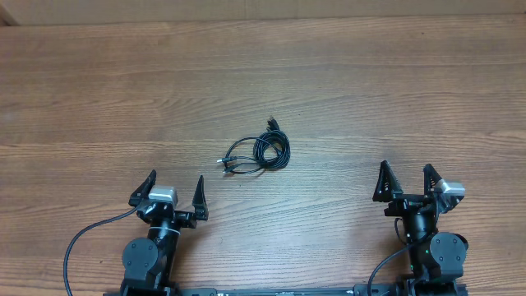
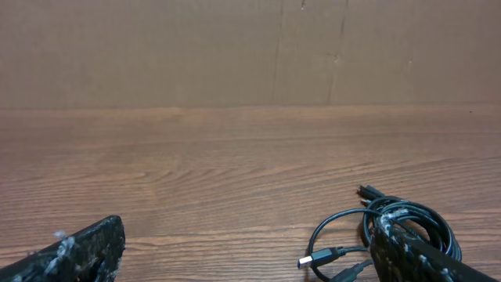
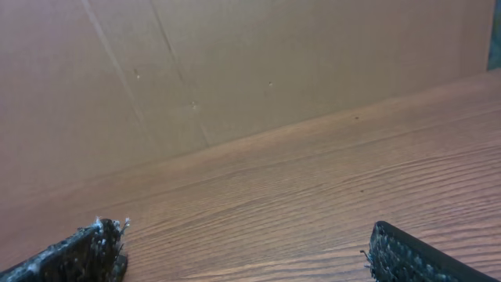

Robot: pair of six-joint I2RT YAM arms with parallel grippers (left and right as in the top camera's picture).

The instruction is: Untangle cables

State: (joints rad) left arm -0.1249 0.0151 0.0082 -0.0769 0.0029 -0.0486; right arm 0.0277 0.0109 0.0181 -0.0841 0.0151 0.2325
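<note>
At mid-table, cables (image 1: 286, 151) coiled lengthwise left-right, silver plugs (image 1: 223, 162) leftward.

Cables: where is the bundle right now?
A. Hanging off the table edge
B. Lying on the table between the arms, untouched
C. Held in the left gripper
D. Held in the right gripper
B: the overhead view shows the cables coiled on the table, apart from the open left gripper and the open right gripper.
</note>
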